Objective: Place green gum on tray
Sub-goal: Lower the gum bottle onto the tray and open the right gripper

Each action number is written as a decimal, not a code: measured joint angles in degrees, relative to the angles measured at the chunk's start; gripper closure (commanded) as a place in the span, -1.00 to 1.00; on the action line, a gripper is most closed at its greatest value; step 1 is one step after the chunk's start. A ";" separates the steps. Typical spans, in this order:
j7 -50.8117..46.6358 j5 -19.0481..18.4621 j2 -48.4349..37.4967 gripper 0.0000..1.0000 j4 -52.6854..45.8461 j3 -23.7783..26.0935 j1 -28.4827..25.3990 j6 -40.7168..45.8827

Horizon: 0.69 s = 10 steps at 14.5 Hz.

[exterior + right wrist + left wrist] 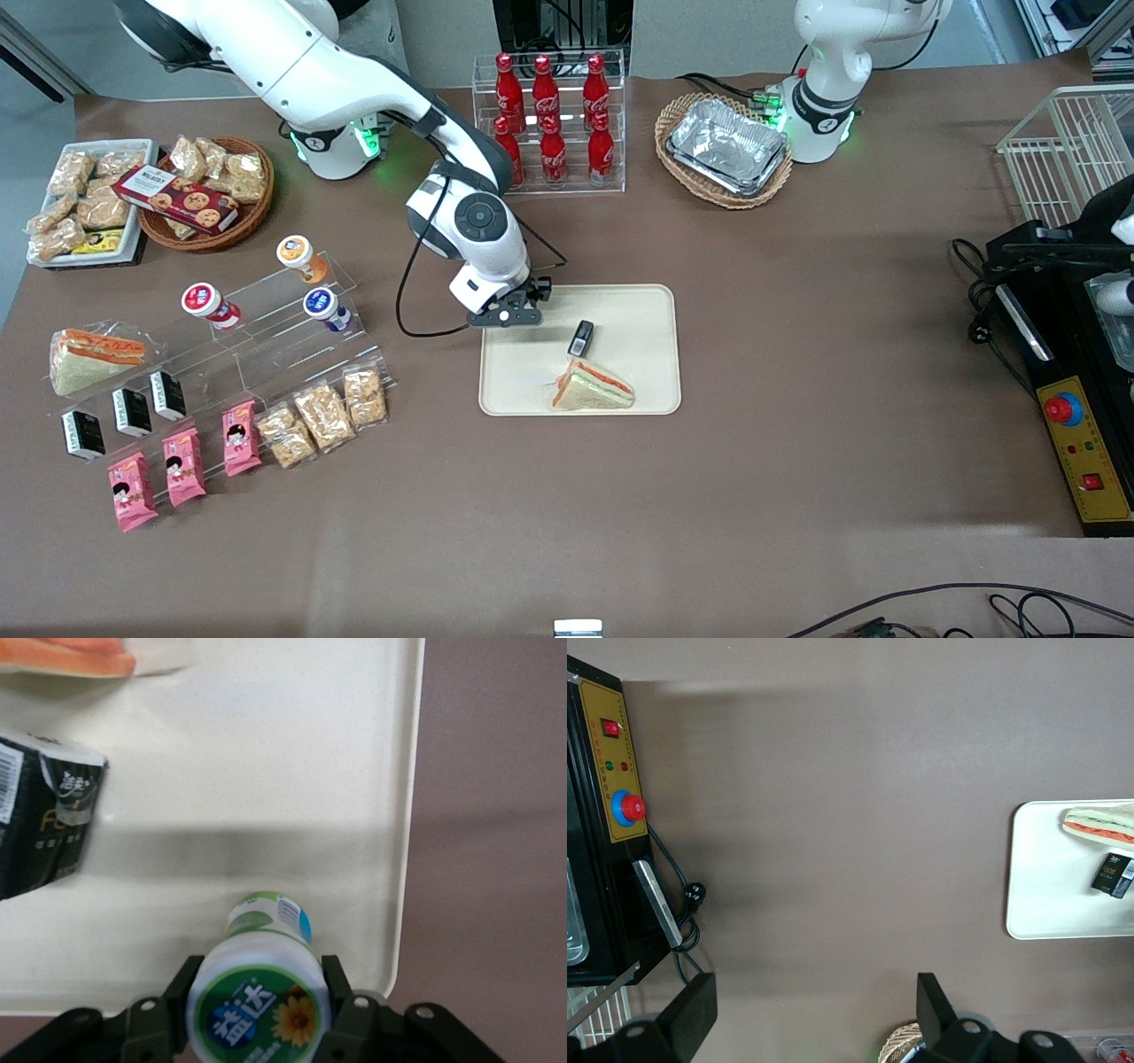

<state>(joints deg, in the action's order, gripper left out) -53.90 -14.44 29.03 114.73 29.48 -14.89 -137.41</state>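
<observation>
My right gripper [261,994] is shut on the green gum [262,1010], a small canister with a green-and-white lid bearing a yellow flower; one finger [336,977] presses each side of the lid. The canister hangs upright over the cream tray [266,771], close to a rounded corner. Whether its base touches the tray I cannot tell. In the front view the gripper [509,312] is over the tray [638,354] at the corner nearest the working arm's base, and the hand hides the gum.
A black packet [580,338] and a wrapped sandwich [594,390] lie on the tray nearer the camera. Toward the working arm's end stands a clear stepped rack with red-lidded [205,301], blue-lidded [322,305] and orange-lidded [297,252] canisters. A cola bottle rack [551,120] and a wicker basket with foil trays [726,146] stand farther back.
</observation>
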 measured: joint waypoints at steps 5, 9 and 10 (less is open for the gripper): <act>-0.09 -0.02 0.57 0.46 -0.21 0.00 0.00 -0.18; -1.15 -0.02 0.66 -0.94 -0.54 -0.03 0.00 -0.18; -1.39 -0.02 0.70 -0.95 -0.57 -0.04 0.00 -0.18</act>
<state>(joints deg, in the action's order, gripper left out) -55.29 -14.47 29.73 114.16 29.44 -14.89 -137.59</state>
